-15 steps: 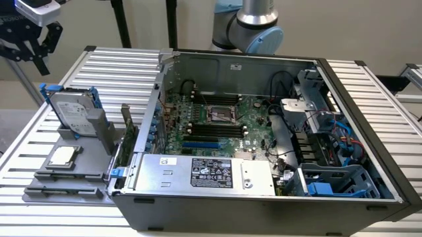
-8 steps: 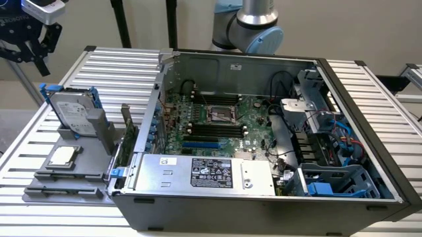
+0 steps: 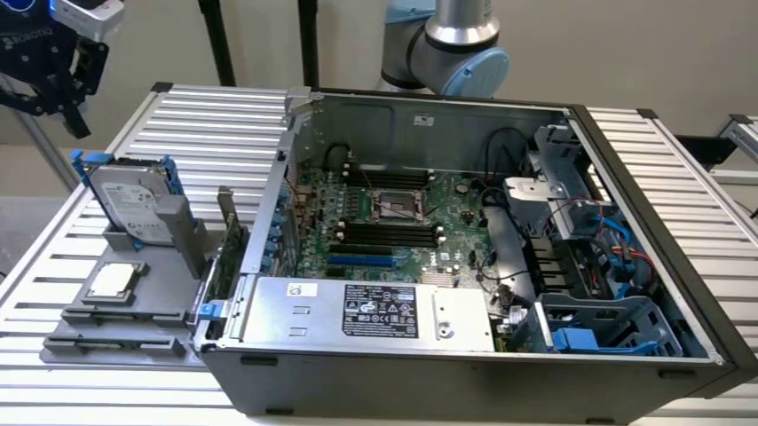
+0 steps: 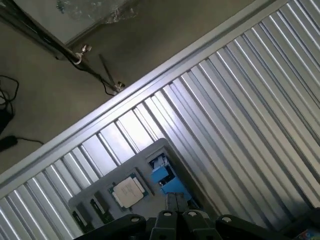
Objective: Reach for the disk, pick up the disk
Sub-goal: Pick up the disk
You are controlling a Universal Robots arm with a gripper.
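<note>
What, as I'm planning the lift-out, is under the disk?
The disk stands on edge in a grey holder on the ribbed table. The holder covers its lower edge, so its seating cannot be seen.

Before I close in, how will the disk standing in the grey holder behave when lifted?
The disk looks like a rigid metal slab, so probably stiff and heavy for its size. Standing on edge in the grey holder, it may tip if pushed sideways. Its blue rails might flex.

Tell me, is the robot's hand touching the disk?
Apart. The exterior view shows the hand up above the disk, which stands upright in its grey holder, with a clear gap between them.
</note>
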